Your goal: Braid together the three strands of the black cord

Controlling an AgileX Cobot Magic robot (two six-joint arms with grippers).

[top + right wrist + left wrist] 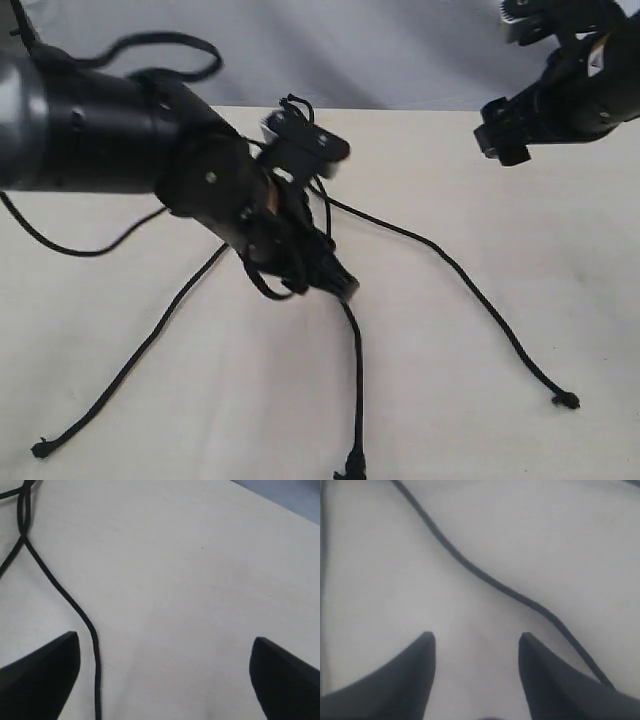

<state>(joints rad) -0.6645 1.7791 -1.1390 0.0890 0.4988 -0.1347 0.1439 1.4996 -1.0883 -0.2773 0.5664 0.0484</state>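
We see the three strands [440, 262] spread apart on the counter [520, 220]. The left tool [476, 652] is released just above one strand; the right tool [165, 655] is released, grasping nothing.

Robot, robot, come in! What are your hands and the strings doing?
Left gripper open, empty. Right gripper open, empty, raised. Three strands fanned loose on table, crossed near the top end. Nothing in the way.
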